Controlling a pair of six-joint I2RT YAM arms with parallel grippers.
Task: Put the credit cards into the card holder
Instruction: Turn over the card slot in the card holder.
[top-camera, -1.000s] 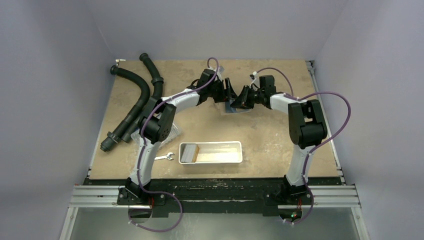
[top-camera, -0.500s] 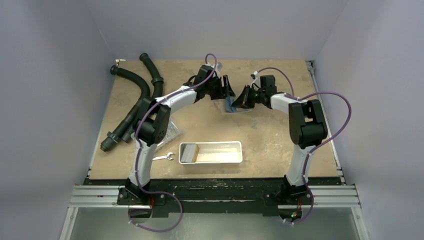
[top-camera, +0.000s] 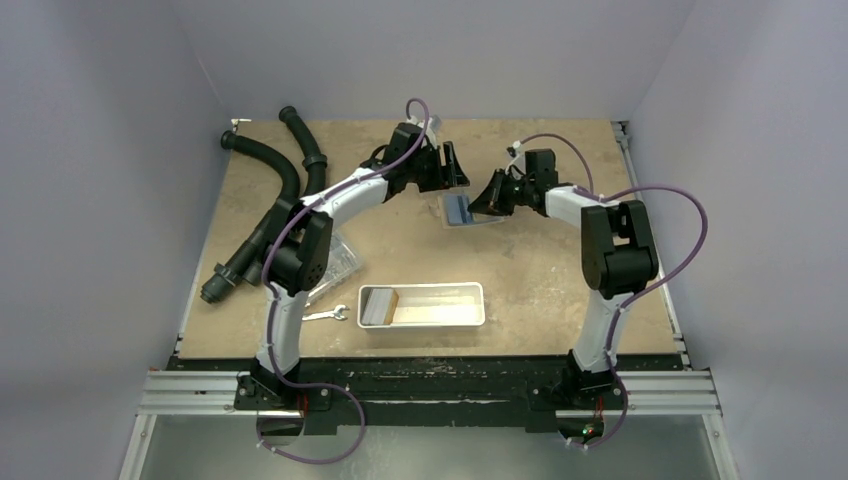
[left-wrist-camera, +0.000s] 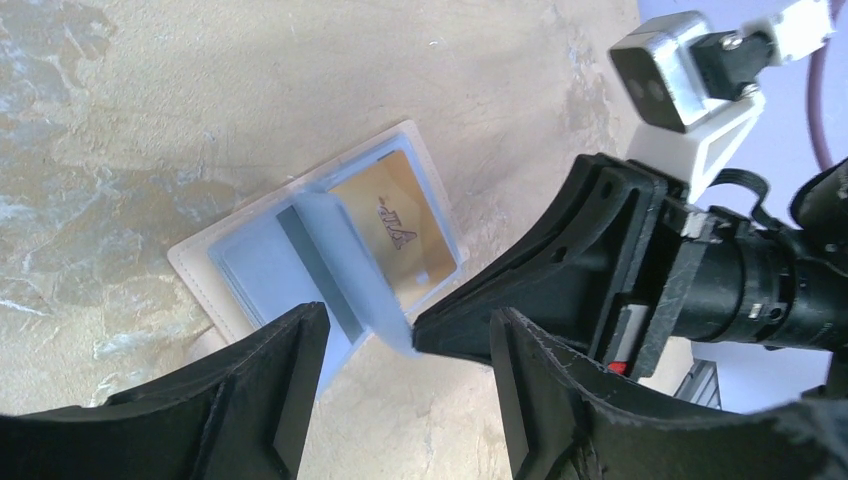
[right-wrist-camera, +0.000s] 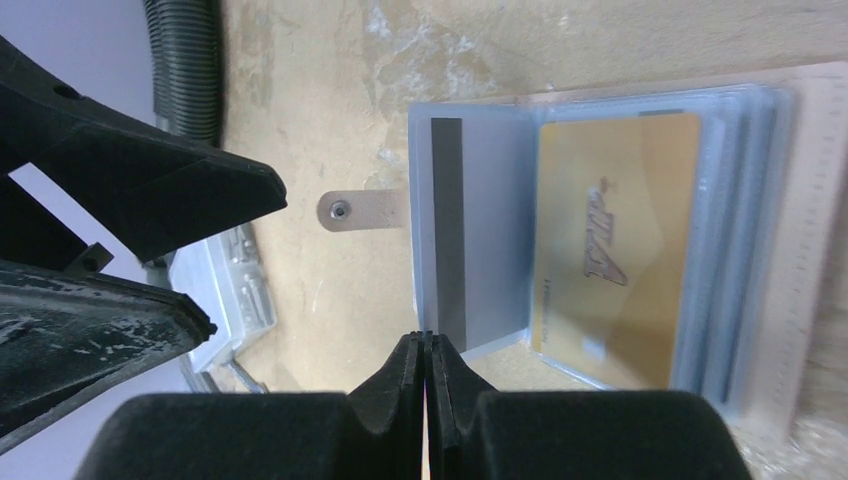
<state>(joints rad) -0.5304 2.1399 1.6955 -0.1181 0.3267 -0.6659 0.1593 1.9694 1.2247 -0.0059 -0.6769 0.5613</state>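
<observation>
Over on the worktop's (top-camera: 560, 270) far side, right gripper (right-wrist-camera: 426, 342) is pinching a card holder (left-wrist-camera: 250, 270) flap, left gripper (left-wrist-camera: 405, 335) spread wide, empty. Gold credit card (right-wrist-camera: 610, 250) tucked inside.

Open holder at upper centre of the overhead frame, tray at lower centre.

The beige bifold card holder (top-camera: 458, 211) lies flat on the mottled tan tabletop (top-camera: 540, 270), with the black left gripper (top-camera: 455, 172) just above it and the black right gripper (top-camera: 476, 206) at its right edge. In the right wrist view a gold plastic card (right-wrist-camera: 610, 260) sits in a sleeve right of centre, and a grey striped card (right-wrist-camera: 470, 240) in the leaf to its left. The long white rectangular tray (top-camera: 421, 323) holds what seems to be a tan card (top-camera: 387, 302) at its left end. A small silver wrench (top-camera: 328, 315) lies just left of the tray, a clear plastic box (top-camera: 343, 262) above the wrench, and black corrugated hoses (top-camera: 270, 195) at upper left.
</observation>
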